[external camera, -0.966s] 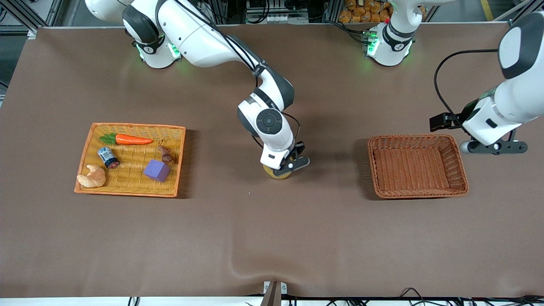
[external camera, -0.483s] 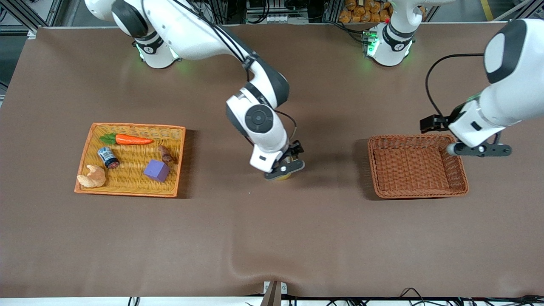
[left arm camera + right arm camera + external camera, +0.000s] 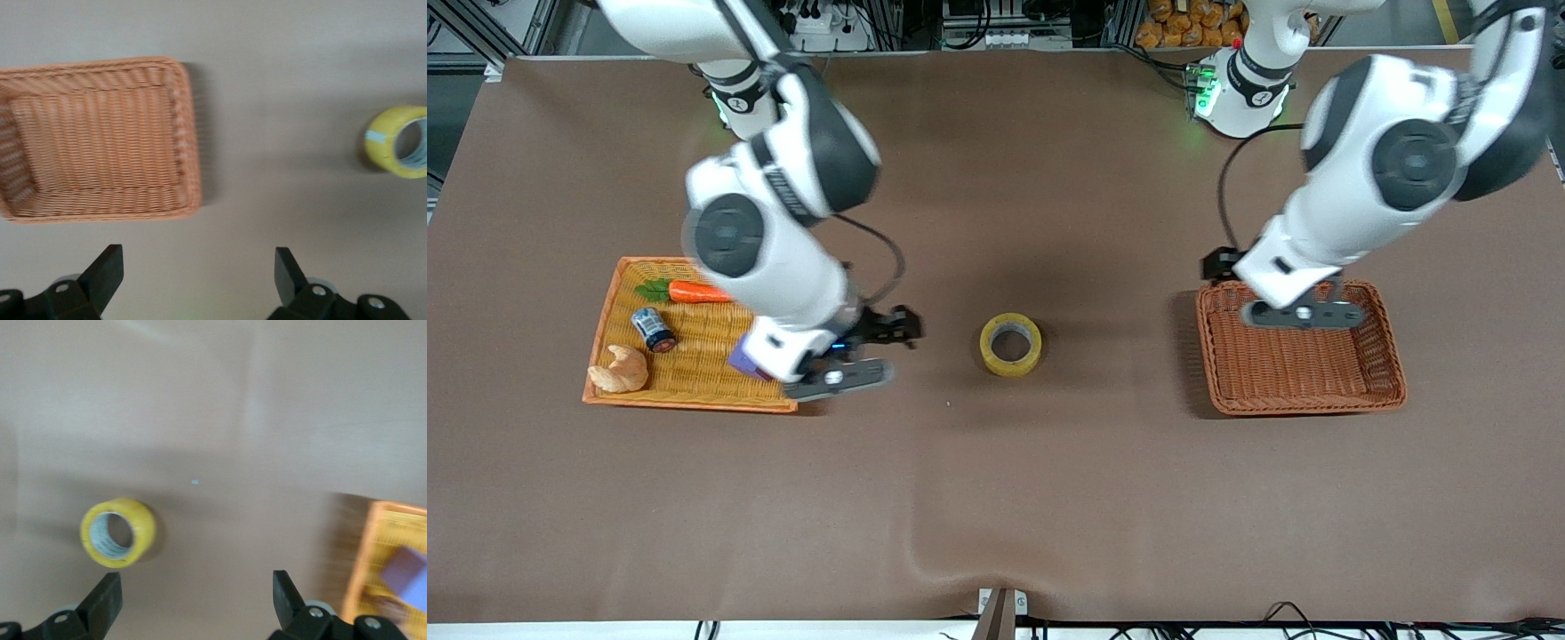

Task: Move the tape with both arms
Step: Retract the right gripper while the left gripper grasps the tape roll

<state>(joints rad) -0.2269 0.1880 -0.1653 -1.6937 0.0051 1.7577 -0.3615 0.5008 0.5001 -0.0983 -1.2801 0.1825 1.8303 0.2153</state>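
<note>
Right then, the tape (image 3: 1010, 344) lay flat on the brown tabletop (image 3: 996, 498), hole upward, midway between the two baskets and touching nothing. Toward the left arm's end sat the deep brown wicker basket (image 3: 1392, 382), and the left tool (image 3: 1303, 314) hung over that basket's edge farther from the front camera, its fingers (image 3: 107, 270) spread wide apart with nothing between them. Toward the right arm's end was the flat orange tray (image 3: 609, 293), holding a carrot (image 3: 694, 292), a small can (image 3: 653, 329), a croissant (image 3: 618, 370) and a purple cube (image 3: 740, 358) partly hidden by the arm. The right tool (image 3: 840, 377) hovered over the tray's edge on the tape's side, its fingers (image 3: 105, 599) likewise standing apart and empty. From the right wrist view the tape showed well clear of those fingers, with the tray's corner and the cube just in sight.
</note>
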